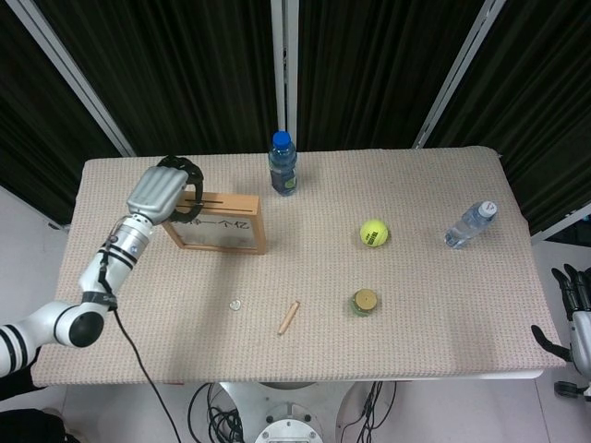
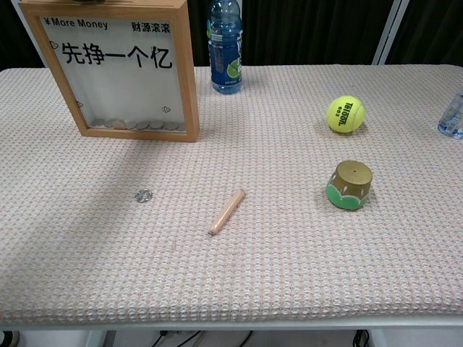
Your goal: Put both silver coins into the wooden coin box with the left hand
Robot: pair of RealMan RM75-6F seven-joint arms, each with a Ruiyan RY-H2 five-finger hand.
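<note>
Left hand (image 1: 164, 191), fingers curled over the wooden coin box (image 1: 214, 222) slot, contents hidden, should line any silver coin edge-on before letting go.

left hand (image 1: 166, 191) raised, fingers curled, right hand (image 1: 574, 318) low

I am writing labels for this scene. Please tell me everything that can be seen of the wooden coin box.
The wooden coin box is a shallow light-wood frame with a clear front pane. The pane has "More Money" and large Chinese characters printed in black. It stands upright at the table's far left, with a dark slot along its top edge. Several coins lie in a row at its bottom. The left hand is over its top left end; contact is unclear.
</note>
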